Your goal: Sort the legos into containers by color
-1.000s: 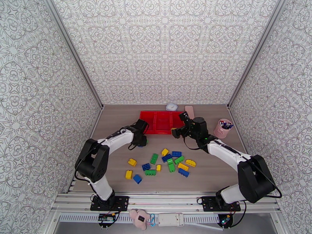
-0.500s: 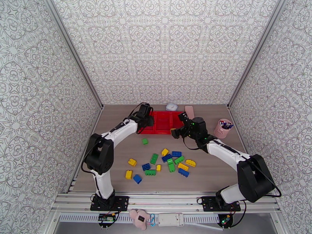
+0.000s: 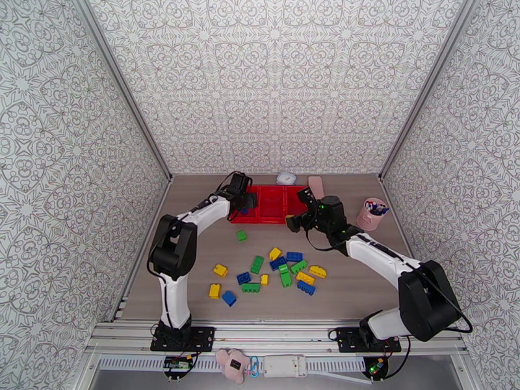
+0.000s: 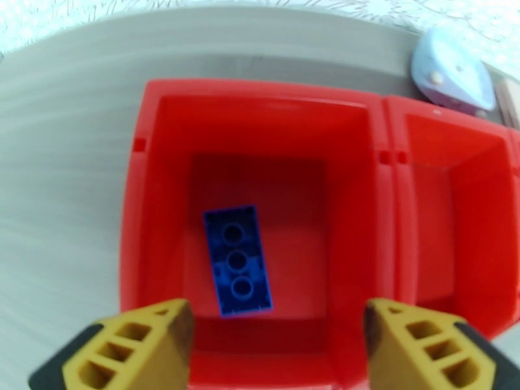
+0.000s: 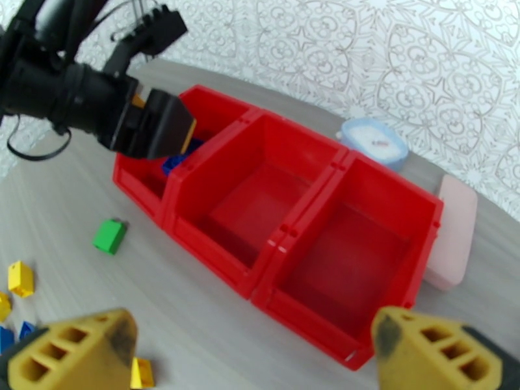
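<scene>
The red three-bin tray [image 3: 266, 220] stands at the back of the table. My left gripper [image 3: 245, 204] hovers open over its left bin, yellow fingers spread wide in the left wrist view [image 4: 276, 349]. One blue brick [image 4: 237, 260] lies flat on that bin's floor, free of the fingers. The middle and right bins [image 5: 338, 167] look bare. My right gripper [image 3: 294, 222] hangs open and empty just in front of the tray's right end [image 5: 253, 359]. Several blue, green and yellow bricks [image 3: 279, 268] are scattered mid-table; a lone green brick [image 3: 241, 235] [image 5: 109, 236] lies nearer the tray.
A pink pen cup [image 3: 371, 214] stands at the right. A pink rounded case [image 3: 316, 186] [image 5: 452, 232] lies against the tray's right end, and a pale blue round object [image 3: 286, 178] [image 4: 455, 69] sits behind the tray. Patterned walls close three sides.
My left gripper rose from the table beside the green brick and swung back over the tray's left bin, where a blue brick now lies. The right arm barely moved.
</scene>
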Controlling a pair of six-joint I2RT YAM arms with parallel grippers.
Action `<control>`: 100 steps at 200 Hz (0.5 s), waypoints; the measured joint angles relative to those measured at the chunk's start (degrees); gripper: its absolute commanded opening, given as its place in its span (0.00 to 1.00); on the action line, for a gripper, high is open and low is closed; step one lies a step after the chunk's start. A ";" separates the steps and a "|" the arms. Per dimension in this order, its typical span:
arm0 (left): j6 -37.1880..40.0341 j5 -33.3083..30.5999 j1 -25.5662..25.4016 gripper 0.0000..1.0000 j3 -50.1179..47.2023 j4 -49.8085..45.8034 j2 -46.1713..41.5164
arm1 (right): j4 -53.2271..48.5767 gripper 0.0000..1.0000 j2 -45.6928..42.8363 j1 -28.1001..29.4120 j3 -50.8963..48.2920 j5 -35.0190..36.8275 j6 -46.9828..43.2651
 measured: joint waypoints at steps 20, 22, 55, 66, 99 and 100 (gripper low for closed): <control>0.35 0.02 0.00 0.94 -3.50 1.97 -5.70 | -3.30 1.00 0.83 1.97 1.68 1.03 -0.26; 0.52 0.02 0.00 0.94 -3.82 2.16 -6.19 | -3.58 1.00 0.98 2.16 1.88 1.11 -0.37; 0.79 0.26 0.13 0.98 -9.25 6.29 -14.51 | -9.99 1.00 4.22 7.43 5.55 3.15 -1.09; 0.76 0.50 0.39 0.98 -10.45 7.30 -16.22 | -12.92 1.00 5.46 9.14 6.95 3.91 -1.25; 0.52 1.55 2.47 0.98 -12.81 8.74 -18.21 | -22.99 0.99 11.47 14.25 13.44 6.95 -1.20; 0.52 1.55 2.51 0.98 -12.83 8.74 -18.21 | -23.41 0.99 11.76 14.43 13.70 7.15 -1.22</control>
